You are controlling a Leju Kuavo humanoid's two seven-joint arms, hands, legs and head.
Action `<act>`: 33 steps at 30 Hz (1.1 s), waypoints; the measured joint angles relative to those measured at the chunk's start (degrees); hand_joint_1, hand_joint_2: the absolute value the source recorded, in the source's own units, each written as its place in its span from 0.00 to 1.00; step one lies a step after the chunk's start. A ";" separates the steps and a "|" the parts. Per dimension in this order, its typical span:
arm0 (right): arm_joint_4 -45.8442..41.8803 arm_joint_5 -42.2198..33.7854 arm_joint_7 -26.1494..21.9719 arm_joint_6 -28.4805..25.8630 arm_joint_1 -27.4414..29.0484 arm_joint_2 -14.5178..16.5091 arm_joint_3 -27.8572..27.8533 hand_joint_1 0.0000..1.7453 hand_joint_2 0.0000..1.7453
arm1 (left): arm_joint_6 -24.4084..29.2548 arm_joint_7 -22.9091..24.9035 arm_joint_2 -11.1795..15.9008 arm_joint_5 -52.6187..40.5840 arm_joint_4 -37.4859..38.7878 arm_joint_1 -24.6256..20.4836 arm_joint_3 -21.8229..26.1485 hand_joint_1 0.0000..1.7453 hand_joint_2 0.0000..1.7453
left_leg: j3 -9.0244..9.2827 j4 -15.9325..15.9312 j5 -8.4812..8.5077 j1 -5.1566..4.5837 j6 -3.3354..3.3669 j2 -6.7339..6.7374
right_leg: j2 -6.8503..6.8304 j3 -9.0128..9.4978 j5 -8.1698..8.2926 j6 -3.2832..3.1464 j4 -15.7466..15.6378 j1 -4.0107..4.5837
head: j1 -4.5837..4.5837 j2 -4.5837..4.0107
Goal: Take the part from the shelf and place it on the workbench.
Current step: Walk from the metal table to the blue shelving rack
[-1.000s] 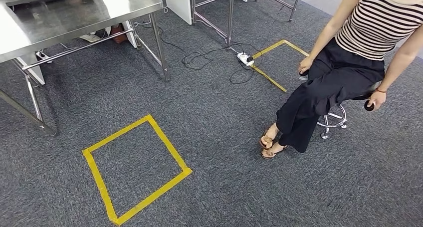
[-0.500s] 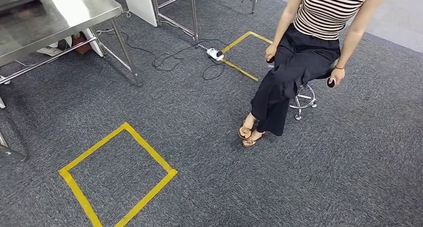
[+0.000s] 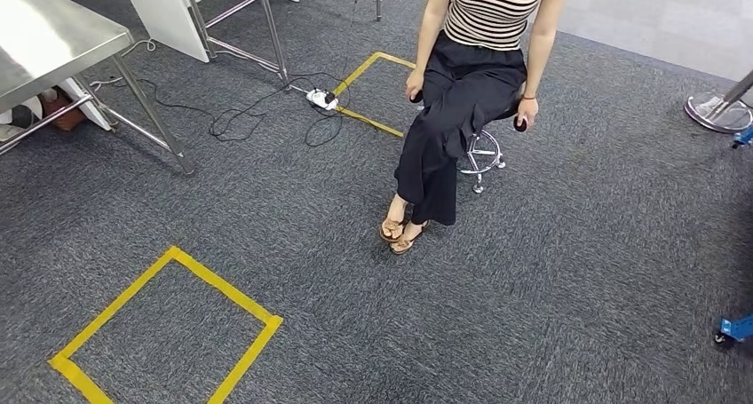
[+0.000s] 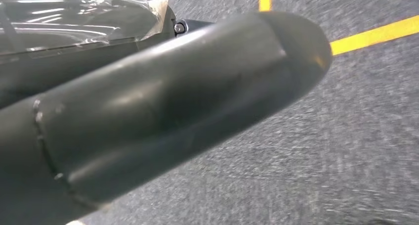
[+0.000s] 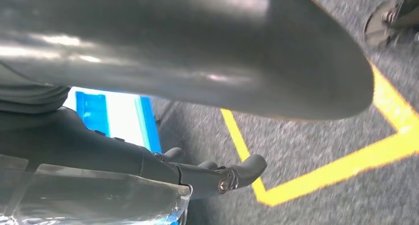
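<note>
While my right hand [image 5: 217, 178] hangs over coarse grey carpet [image 3: 568, 271] crossed by glossy yellow tape [image 3: 169, 320], dark fingers loosely curled, its grip I cannot tell.

The whole scene is shifted leftward by a turn of the camera: the steel table [image 3: 53, 40] is pushed to the frame's left edge, the seated person [image 3: 466, 93] is brought toward centre, and a blue wheeled base [image 3: 735, 328] is revealed at right.
</note>
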 joint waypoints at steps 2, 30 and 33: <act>0.07 -0.35 -0.05 0.01 0.20 0.04 -0.09 0.00 0.00 | -0.34 0.11 0.03 0.62 0.00 -0.05 0.01 0.00 0.00 | 0.12 -0.64 0.49 0.07 0.52 1.48 | -0.58 -0.87 -0.13 0.50 0.65 -0.17 | 0.06 0.00; 0.30 -2.05 -0.77 -0.69 0.37 -0.04 -2.78 0.00 0.00 | 0.49 -1.53 -0.50 6.78 0.02 -0.31 4.86 0.00 0.00 | 0.19 0.25 -0.32 -0.03 -0.02 0.86 | -0.88 -0.04 0.16 -0.23 0.15 0.31 | -0.08 0.00; 0.34 -2.07 -0.74 -0.69 0.64 0.00 -2.94 0.00 0.00 | 0.35 -1.32 -0.68 6.40 0.02 -0.45 4.92 0.00 0.00 | 0.31 -0.64 0.40 -0.12 0.91 2.83 | -1.53 -1.53 -0.32 0.43 1.44 0.11 | 0.02 0.00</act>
